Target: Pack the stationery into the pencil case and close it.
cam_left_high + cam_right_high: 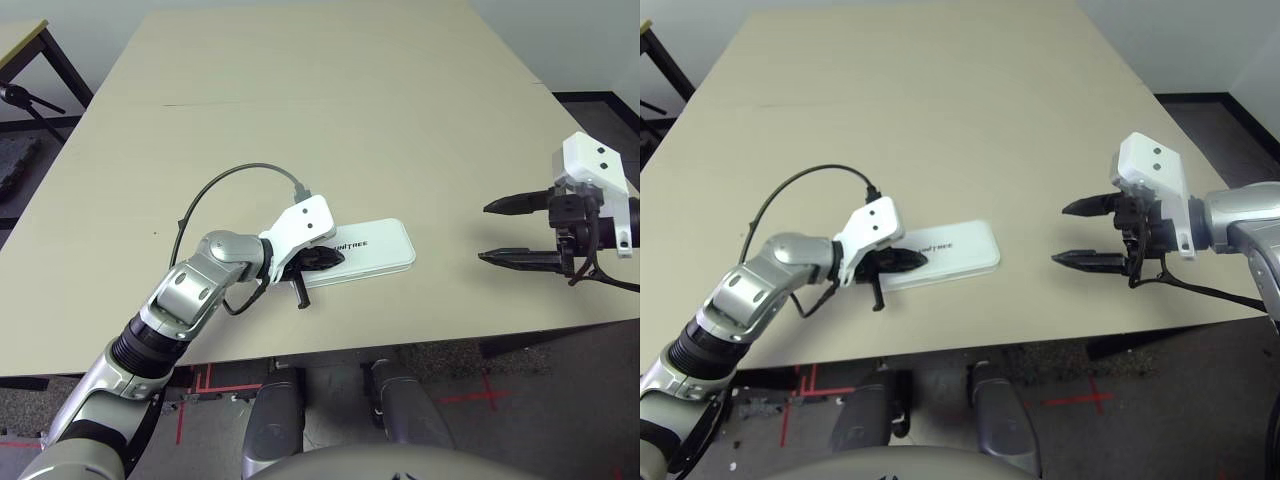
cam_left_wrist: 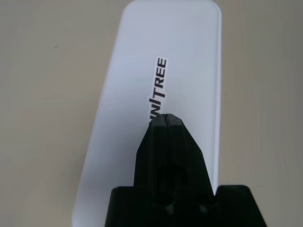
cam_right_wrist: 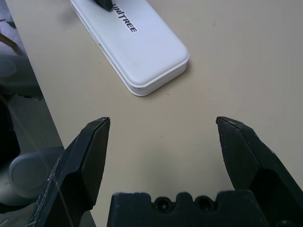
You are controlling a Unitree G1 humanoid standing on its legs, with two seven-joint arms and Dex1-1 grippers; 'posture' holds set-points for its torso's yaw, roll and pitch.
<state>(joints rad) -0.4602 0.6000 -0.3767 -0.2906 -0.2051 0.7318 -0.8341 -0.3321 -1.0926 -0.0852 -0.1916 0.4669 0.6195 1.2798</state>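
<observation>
Pencil case (image 1: 362, 253) lay closed near the table's (image 1: 330, 110) front edge, my left gripper (image 1: 325, 259) pressed on its lid with fingers pinched together, my right gripper (image 1: 503, 232) hung well apart toward the right edge, jaws wide, holding nothing.

Far half of table (image 1: 330, 80) bare. Pencil case (image 1: 375, 250) near centre, left gripper (image 1: 325, 260) over its left end; wide gap to right gripper (image 1: 510, 232).
</observation>
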